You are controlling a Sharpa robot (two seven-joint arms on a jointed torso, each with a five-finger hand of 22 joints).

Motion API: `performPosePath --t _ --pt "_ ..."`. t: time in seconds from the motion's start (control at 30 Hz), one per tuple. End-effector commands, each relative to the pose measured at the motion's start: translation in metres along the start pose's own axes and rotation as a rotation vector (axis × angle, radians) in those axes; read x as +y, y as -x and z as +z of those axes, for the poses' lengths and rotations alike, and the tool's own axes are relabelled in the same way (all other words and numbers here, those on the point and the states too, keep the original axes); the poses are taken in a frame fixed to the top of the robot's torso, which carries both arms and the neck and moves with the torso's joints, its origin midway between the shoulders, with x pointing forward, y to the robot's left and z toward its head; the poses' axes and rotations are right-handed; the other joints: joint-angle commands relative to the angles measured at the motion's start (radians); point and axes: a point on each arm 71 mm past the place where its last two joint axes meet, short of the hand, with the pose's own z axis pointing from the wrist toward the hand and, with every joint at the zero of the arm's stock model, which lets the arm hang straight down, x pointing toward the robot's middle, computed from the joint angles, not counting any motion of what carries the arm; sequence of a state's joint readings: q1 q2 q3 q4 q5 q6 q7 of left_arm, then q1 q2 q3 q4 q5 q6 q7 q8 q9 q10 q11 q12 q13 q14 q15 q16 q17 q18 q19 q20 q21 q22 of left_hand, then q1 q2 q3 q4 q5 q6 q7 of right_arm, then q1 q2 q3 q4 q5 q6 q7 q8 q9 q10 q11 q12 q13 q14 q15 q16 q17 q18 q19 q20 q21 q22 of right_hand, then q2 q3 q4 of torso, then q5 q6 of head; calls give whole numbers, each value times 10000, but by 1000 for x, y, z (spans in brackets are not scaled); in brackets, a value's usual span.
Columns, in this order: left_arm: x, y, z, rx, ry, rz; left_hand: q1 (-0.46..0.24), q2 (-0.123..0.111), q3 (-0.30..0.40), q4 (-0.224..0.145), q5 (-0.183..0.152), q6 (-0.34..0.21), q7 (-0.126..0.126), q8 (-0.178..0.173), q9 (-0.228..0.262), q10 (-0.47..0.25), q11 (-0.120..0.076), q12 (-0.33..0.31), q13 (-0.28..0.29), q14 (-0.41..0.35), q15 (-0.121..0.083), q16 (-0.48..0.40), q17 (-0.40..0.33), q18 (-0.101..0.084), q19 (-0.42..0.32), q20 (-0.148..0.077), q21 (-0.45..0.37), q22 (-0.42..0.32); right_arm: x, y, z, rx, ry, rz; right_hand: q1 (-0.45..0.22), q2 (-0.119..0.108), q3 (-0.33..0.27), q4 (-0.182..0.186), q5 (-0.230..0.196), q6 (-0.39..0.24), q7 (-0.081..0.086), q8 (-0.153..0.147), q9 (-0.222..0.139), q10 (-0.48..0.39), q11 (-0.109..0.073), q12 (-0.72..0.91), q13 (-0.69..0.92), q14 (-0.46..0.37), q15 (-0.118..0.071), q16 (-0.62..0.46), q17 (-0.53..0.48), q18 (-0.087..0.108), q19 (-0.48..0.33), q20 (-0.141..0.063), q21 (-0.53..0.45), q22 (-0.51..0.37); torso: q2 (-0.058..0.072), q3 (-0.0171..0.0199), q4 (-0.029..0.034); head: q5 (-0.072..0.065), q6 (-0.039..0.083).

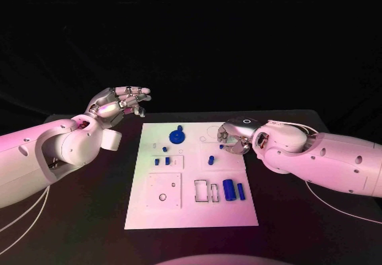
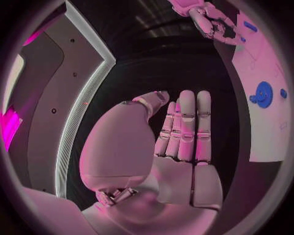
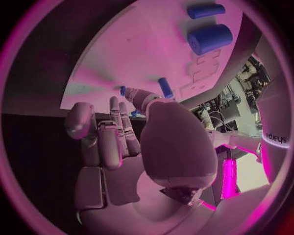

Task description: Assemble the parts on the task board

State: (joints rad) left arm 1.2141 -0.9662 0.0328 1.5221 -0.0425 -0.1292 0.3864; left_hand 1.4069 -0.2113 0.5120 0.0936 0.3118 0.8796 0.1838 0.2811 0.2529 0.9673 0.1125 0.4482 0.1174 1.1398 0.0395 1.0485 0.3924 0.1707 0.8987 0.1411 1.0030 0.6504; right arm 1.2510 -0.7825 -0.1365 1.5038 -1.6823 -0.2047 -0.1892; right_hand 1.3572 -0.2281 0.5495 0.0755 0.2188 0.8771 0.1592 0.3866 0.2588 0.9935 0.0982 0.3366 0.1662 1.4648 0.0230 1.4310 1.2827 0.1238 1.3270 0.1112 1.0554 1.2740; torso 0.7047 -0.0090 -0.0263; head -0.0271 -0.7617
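The white task board (image 1: 191, 215) lies in the middle of the table. A blue gear (image 1: 176, 136) sits near its far edge, also seen as the gear (image 2: 264, 94). Small blue pegs (image 1: 165, 149) (image 1: 211, 160) stand in the middle. A blue cylinder (image 1: 228, 190) and a thin blue bar (image 1: 240, 191) lie at the right. My left hand (image 1: 123, 102) is raised beyond the board's far left corner, fingers straight and palm empty (image 2: 183, 142). My right hand (image 1: 233, 138) hovers over the board's far right part, fingers (image 3: 113, 132) curled toward a peg (image 3: 165, 87), holding nothing.
Rectangular and round recesses (image 1: 165, 190) are cut into the board's near half. Black table (image 1: 79, 226) surrounds the board on all sides. The cylinder (image 3: 210, 38) and bar (image 3: 206, 10) lie on the near side of the right hand.
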Motion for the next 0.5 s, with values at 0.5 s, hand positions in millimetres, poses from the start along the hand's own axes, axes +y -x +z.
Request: performPosePath --t 0.5 --pt "0 -2 1 69 -41 -120 -63 22 -18 -48 2 70 -21 65 -18 72 23 55 15 -73 -19 -72 -18 143 -41 -30 -55 -12 7 -14 6 343 103 -209 26 241 239 -91 -59 256 -15 -4 -12 397 -31 -57 -99 481 -56 96 90 -201 129 -5 218 156 4 -6 10 82 -43"
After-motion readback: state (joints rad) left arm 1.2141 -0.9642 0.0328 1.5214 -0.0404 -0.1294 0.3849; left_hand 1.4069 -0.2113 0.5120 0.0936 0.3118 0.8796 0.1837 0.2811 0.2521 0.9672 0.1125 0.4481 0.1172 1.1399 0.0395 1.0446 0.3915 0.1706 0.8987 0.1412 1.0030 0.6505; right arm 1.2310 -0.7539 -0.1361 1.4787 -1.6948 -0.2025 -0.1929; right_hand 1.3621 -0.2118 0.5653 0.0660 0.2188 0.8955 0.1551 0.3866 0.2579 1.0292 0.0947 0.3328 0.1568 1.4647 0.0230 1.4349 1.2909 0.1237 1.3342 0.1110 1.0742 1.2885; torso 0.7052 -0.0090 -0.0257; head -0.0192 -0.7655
